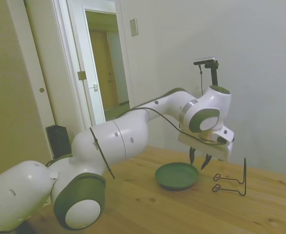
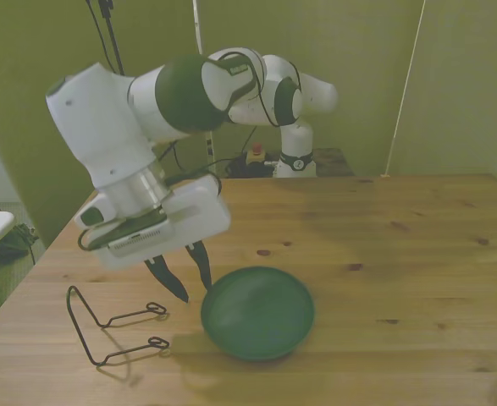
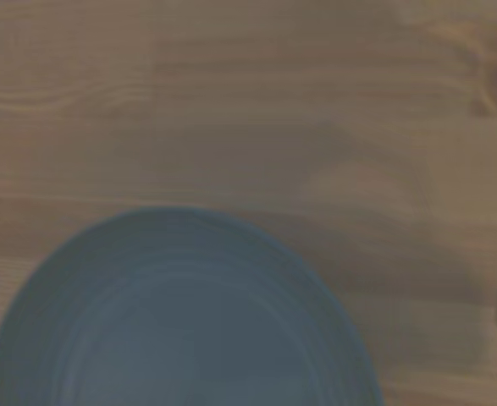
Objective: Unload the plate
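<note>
- The plate (image 2: 257,311) lies flat on the wooden tabletop (image 2: 400,254) with nothing in it — its shallow inside is bare in every view.
- In the front view it sits near the tabletop's near edge, a little toward the front view's left of the middle; in the side view it lies just below the arm's wrist.
- The wire stand (image 2: 113,326), thin and black with two looped prongs lying on the wood and an upright bent back, stands just beside the plate on the front view's left, apart from it and holding nothing.
- The gripper (image 2: 184,272) hangs above the tabletop between the stand and the plate, its dark fingers pointing down beside the plate's rim on the stand's side; the fingers are spread apart with a clear gap and grasp nothing.
- Nothing lies between the fingers and the plate.
- The plate is round and plain dark green, with a low raised rim; the wrist view shows it blurred — a smooth dark disc (image 3: 180,321) against pale wood grain.
</note>
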### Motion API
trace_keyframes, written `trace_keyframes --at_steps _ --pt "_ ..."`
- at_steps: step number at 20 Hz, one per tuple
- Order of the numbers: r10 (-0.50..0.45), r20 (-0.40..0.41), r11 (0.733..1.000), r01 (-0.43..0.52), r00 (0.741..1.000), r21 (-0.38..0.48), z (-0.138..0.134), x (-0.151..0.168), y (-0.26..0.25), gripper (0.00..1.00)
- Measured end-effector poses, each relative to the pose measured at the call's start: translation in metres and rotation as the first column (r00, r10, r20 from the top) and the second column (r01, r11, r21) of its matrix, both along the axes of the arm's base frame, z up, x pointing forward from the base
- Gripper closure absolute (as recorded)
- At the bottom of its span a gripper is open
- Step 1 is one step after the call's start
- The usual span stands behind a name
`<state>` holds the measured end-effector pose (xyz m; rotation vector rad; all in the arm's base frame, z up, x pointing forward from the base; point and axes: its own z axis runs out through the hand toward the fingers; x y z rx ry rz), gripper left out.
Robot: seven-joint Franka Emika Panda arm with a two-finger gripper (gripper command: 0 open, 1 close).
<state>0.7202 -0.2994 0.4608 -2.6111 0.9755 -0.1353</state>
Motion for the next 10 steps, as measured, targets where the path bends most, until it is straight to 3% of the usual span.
trace_keyframes --at_steps 7,10 --pt "0.048 0.086 0.999 -0.047 0.995 -0.013 0.117 -0.004 0.09 0.0" --pt "0.064 0.087 0.998 -0.064 0.994 -0.011 0.146 -0.01 0.124 0.0"
